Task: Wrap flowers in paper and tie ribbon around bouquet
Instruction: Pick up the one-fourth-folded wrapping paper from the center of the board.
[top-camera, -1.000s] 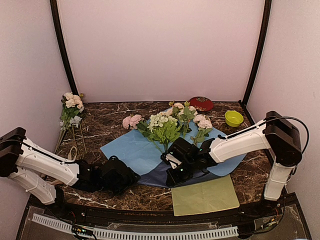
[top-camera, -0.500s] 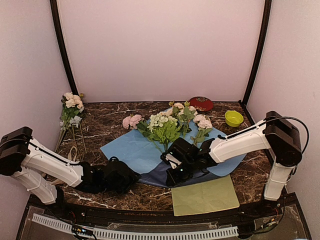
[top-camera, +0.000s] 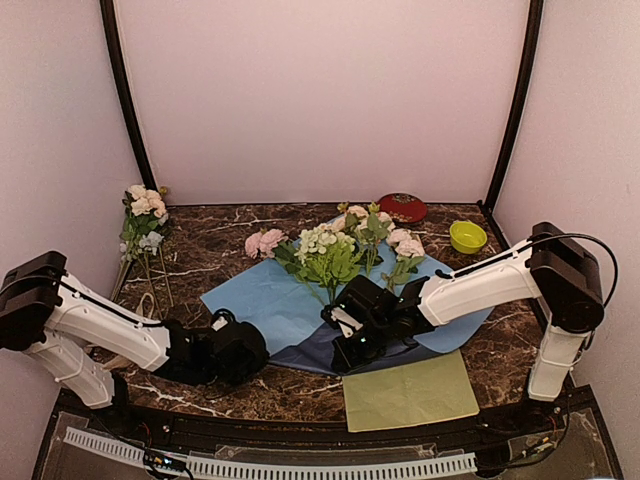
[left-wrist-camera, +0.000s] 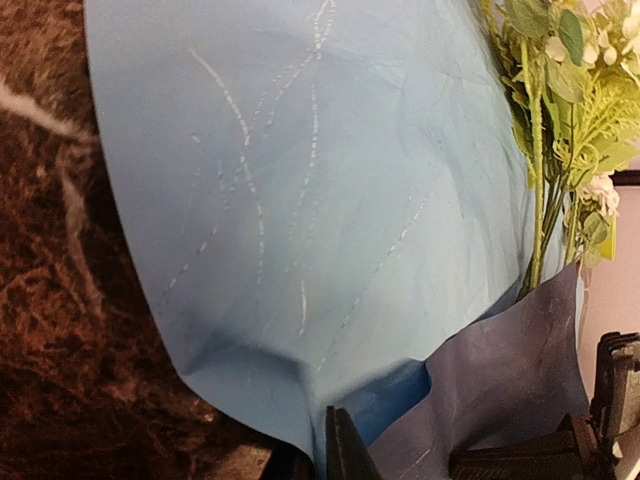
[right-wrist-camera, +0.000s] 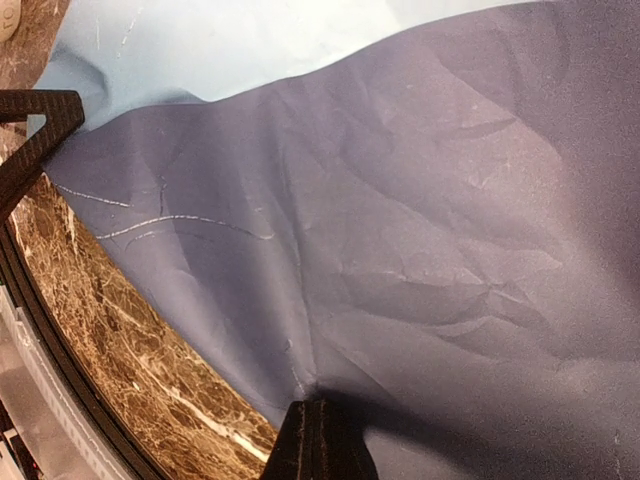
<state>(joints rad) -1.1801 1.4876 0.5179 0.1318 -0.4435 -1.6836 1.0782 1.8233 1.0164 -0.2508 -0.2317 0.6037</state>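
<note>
The left claw (left-wrist-camera: 318, 452) and right claw (right-wrist-camera: 318, 428) each pinch the paper (top-camera: 262, 296) (its near edge); best to lift evenly, folding gently over the flowers (top-camera: 325, 256).

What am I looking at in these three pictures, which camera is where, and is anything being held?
Two white robot arms are bolted at the near edge of a dark marble table. The wide picture comes from a fixed camera above and behind them; each close-up comes from a camera on one wrist. On the table lies a blue paper, its near edge folded up to show a navy side, with flowers on it. Nearby are a yellow-green sheet, a green bowl and a red dish. The right hand is shut on the navy fold; the left hand appears to pinch the paper's near corner.
</note>
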